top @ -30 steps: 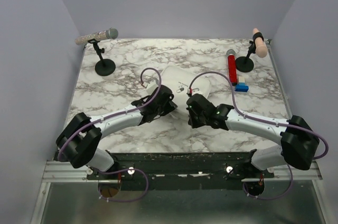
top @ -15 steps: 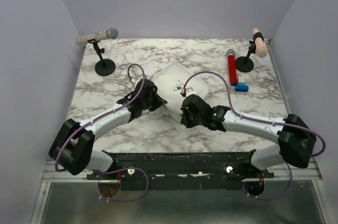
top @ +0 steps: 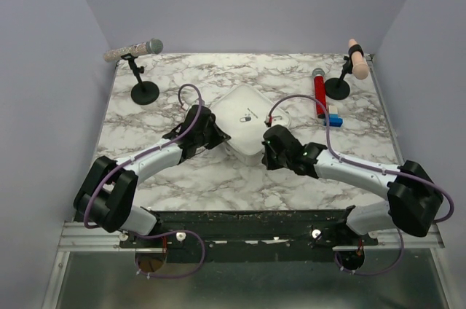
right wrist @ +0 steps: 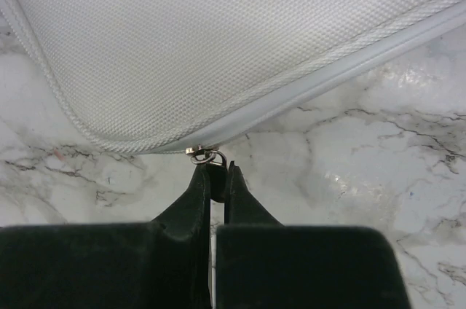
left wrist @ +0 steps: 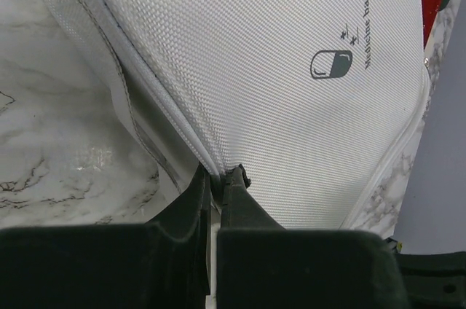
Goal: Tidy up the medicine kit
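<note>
A: Where is the medicine kit (top: 246, 116)?
B: It lies closed in the middle of the marble tabletop (top: 182, 178).
A: And the grippers?
B: The left gripper (left wrist: 218, 174) is pressed together, with its tips touching the kit's side seam (left wrist: 171, 116). The right gripper (right wrist: 215, 170) is clamped on the small metal zipper pull (right wrist: 206, 153) at a corner.

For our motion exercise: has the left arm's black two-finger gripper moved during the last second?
Yes. The left gripper shifted leftward, toward the black round stand base.
</note>
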Controlling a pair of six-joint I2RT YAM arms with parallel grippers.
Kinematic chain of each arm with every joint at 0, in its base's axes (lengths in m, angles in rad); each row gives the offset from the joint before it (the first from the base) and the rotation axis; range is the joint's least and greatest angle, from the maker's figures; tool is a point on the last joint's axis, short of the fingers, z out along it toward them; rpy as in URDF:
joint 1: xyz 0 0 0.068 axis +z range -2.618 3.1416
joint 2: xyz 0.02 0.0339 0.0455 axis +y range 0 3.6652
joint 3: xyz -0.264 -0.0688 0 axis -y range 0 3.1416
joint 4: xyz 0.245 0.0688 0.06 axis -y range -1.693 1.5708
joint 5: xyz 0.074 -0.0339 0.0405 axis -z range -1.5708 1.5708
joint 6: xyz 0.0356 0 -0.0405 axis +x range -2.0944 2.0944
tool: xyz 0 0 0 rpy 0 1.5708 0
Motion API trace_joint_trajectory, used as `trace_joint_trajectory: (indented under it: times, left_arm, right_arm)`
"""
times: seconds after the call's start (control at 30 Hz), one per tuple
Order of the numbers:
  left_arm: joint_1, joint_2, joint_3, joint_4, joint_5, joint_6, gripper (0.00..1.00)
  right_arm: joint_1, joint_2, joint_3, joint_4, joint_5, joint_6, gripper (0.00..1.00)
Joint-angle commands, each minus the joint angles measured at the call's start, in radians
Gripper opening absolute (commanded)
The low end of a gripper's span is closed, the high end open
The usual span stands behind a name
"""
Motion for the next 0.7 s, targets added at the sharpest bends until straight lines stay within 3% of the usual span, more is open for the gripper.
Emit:
trace_joint_trajectory:
  times: [0.0, 0.33, 0.67]
  left_arm:
    - [0.082, 0.044, -0.040, -0.187, -0.347, 0.213, 0.00]
    - [0.093, 0.040, -0.025, -0.221, -0.424, 0.249, 0.00]
    - [0.177, 0.061, 0.023, -0.245, -0.401, 0.293, 0.00]
  right_arm:
    - [-0.131, -0.050, -0.053, -0.179, 0.046, 0.007, 0.01]
    - [-0.300, 0.013, -0.015, -0.119, -0.037, -0.012, 0.01]
    - [-0.425, 0.010, 0.002, -0.079, -0.039, -0.038, 0.01]
